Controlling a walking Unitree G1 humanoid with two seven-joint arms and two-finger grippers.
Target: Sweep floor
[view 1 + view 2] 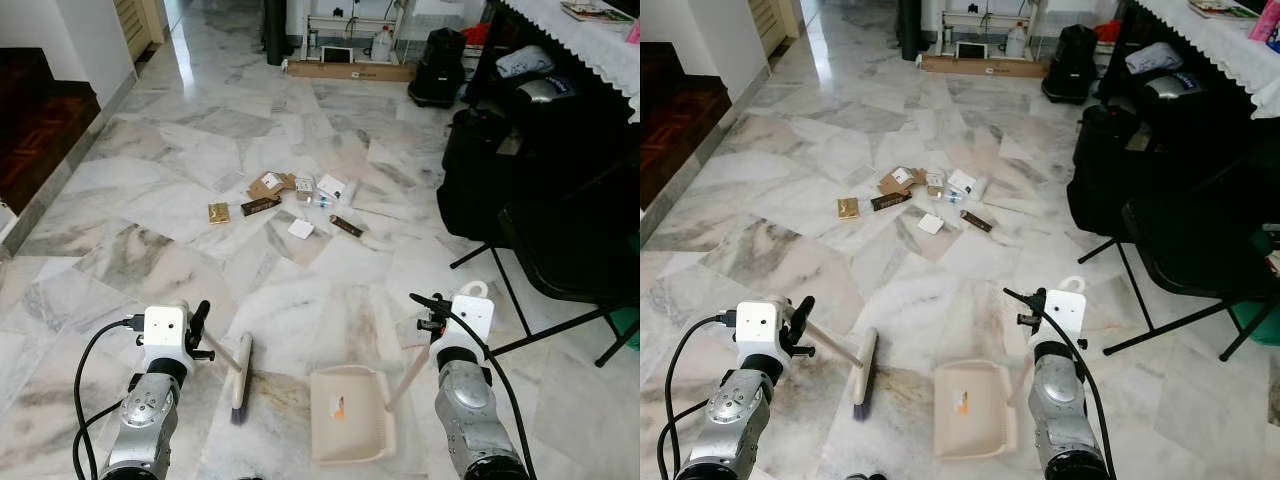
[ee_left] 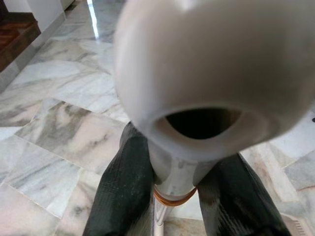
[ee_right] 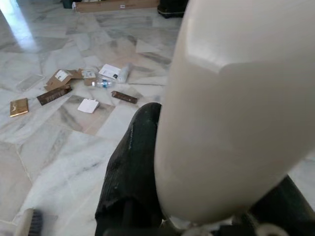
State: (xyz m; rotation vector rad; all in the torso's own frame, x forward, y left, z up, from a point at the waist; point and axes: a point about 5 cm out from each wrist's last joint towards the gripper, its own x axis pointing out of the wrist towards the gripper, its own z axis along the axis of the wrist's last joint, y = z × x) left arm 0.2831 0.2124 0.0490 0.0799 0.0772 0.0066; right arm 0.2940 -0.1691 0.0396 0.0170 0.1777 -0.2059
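Litter lies in a loose patch on the marble floor ahead: cardboard scraps, brown wrappers, a white card and a small bottle. My left gripper is shut on the pale handle of a hand brush, whose dark bristles rest on the floor near me. In the left wrist view the handle's shaft sits between both black fingers. My right gripper is shut on the handle of a cream dustpan, which lies flat on the floor right of the brush. The litter is well beyond both tools.
A black folding chair and black bags crowd the right side under a lace-covered table. A dark wooden step runs along the left. A long cardboard box and a black bag stand at the far end.
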